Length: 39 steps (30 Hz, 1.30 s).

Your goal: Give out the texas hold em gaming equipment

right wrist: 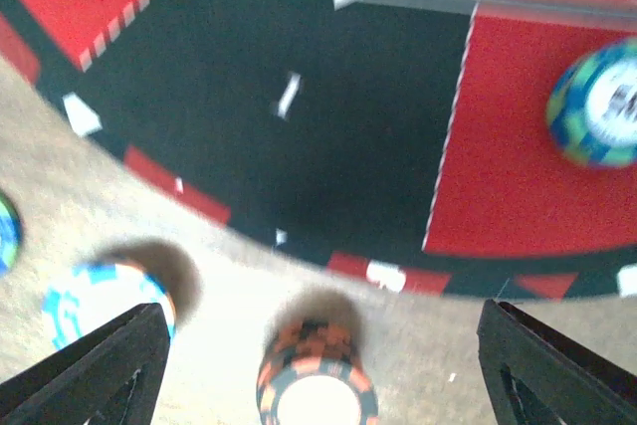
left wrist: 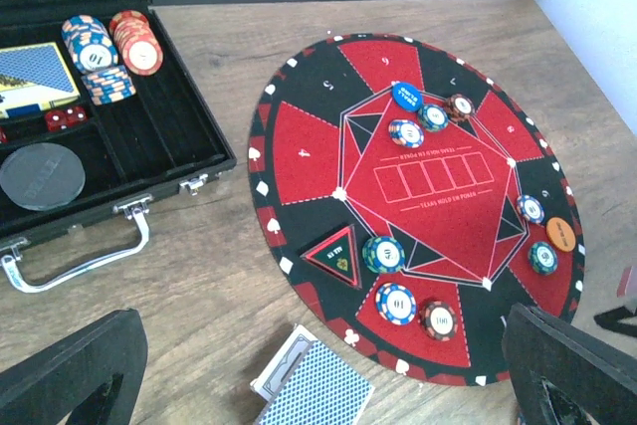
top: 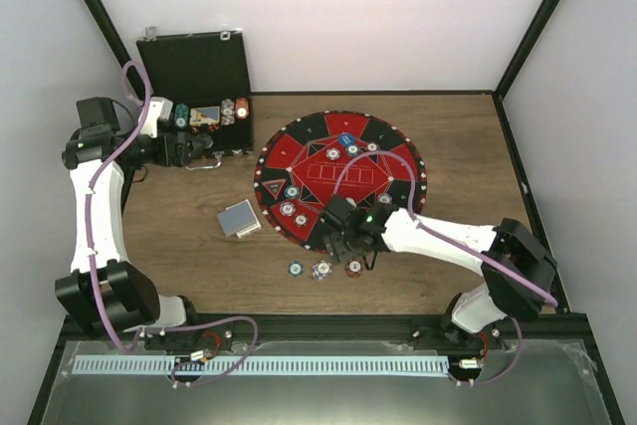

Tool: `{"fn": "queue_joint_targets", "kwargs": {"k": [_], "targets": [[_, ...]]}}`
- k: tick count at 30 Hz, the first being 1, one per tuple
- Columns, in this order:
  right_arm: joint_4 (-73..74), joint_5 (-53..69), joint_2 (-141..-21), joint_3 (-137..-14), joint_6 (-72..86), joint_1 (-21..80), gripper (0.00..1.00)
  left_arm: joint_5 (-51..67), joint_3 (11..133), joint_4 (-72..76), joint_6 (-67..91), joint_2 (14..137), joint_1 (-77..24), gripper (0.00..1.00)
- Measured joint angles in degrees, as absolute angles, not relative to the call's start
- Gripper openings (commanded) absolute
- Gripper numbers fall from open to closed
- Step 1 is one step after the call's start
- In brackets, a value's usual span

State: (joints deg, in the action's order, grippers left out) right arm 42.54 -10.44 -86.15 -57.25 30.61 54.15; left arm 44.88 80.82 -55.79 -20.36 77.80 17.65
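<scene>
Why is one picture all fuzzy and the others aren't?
Right wrist view: smeared all over; the brown chip and the mat have soft edges, and a dark shadow sits behind the chip. Left wrist view: sharp, with the mat's white lines crisp. Top view: sharp too, and evenly lit.

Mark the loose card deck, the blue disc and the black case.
card deck (top: 239, 218): top view, middle of the top card's back.
blue disc (left wrist: 406, 95): left wrist view, centre of its face.
black case (top: 194, 67): top view, inside of its raised lid.
</scene>
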Motion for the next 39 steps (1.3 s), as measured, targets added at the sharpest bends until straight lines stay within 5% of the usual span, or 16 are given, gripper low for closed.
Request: {"fn": "queue_joint_targets", "kwargs": {"k": [10, 39], "targets": [[42.22, -8.62, -85.34, -48.34, 38.57, 62.02, 0.77, 44.86, 80.03, -55.83, -20.36, 77.58, 17.65, 1.00], [40.53, -10.52, -87.26, -47.62, 39.92, 62.15, 0.34, 44.64, 80.03, -55.88, -20.38, 76.97, 17.65, 1.00]]}}
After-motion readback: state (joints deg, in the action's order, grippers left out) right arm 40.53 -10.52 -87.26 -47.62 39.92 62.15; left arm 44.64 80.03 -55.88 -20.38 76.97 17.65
